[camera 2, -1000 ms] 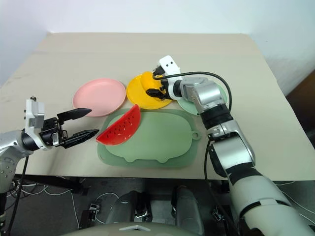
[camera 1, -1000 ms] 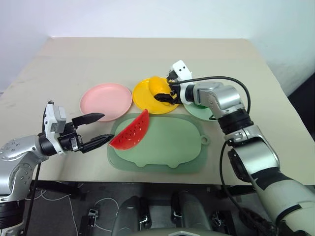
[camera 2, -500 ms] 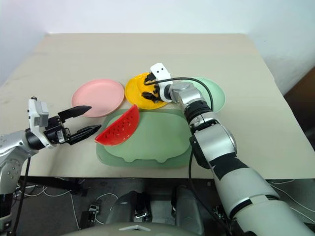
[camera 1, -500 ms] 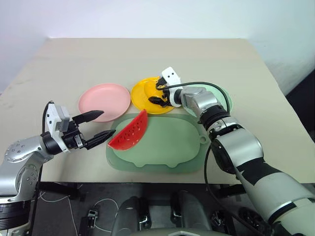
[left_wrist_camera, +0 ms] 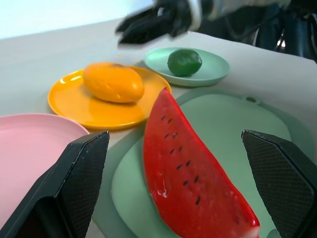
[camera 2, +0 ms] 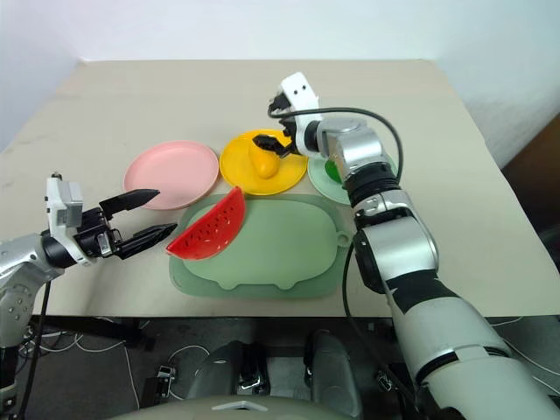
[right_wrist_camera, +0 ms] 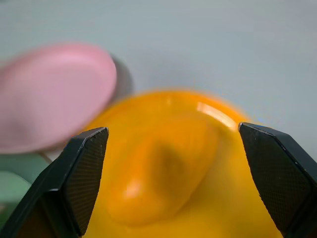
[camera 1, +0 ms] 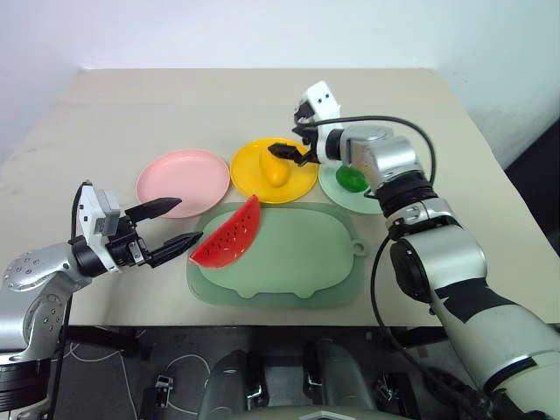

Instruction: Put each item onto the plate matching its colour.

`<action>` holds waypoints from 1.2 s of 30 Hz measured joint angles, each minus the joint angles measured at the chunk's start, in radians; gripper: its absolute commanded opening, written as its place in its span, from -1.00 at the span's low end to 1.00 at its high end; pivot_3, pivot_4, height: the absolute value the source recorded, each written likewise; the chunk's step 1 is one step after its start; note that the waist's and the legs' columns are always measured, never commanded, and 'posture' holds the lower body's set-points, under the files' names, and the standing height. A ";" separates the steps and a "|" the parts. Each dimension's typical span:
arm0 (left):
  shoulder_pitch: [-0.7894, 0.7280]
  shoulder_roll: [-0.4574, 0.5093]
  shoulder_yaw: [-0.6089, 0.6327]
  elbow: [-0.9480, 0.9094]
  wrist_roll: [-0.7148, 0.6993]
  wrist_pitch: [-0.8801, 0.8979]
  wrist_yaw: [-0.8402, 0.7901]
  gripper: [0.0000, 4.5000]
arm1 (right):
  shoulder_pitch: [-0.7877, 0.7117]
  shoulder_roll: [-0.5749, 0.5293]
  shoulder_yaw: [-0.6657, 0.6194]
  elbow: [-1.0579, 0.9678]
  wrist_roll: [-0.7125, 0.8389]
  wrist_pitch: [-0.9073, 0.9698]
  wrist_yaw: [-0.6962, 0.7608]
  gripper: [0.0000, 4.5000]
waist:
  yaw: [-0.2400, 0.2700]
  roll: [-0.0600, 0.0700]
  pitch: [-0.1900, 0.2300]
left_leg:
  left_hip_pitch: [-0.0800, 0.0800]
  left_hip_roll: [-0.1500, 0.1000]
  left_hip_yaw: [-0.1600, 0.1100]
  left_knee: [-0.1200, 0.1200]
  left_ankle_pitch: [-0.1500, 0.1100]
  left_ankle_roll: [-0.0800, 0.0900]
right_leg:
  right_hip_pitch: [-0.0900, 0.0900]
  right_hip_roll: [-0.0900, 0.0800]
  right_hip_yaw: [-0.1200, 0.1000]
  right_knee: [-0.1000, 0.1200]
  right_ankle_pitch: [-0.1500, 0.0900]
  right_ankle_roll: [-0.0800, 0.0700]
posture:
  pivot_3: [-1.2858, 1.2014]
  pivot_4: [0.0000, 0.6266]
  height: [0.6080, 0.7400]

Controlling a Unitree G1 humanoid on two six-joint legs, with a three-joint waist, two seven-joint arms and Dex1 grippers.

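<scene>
Three plates sit in a row mid-tabletop: pink plate (camera 1: 183,179) empty, yellow plate (camera 1: 273,170) bearing the mango (camera 1: 275,170), mint plate (camera 1: 354,185) bearing the green fruit (camera 1: 352,178). The watermelon wedge (camera 1: 229,235) lies on the tray's (camera 1: 289,262) left end, toward the plates. Right hand (camera 1: 289,154) hovers wide above the mango, holding nothing. Left hand (camera 1: 171,226), wide and empty, is near the watermelon wedge.

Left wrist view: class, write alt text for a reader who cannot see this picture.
A red watermelon wedge lies partly on a pale green tray, between the open left gripper's two black fingers. Behind it, a yellow mango sits on a yellow plate, a green fruit on a mint plate, beside a bare pink plate.
</scene>
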 measured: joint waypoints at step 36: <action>-0.218 0.093 -0.154 -0.210 -0.061 0.440 0.298 1.00 | 0.783 -0.294 -0.141 -1.034 0.400 0.230 0.015 0.99 | 0.031 -0.001 0.000 | 0.012 -0.001 -0.001 -0.001 0.000 0.000 | 0.012 -0.001 0.000 -0.004 0.000 -0.001 | 0.03 -0.52 0.33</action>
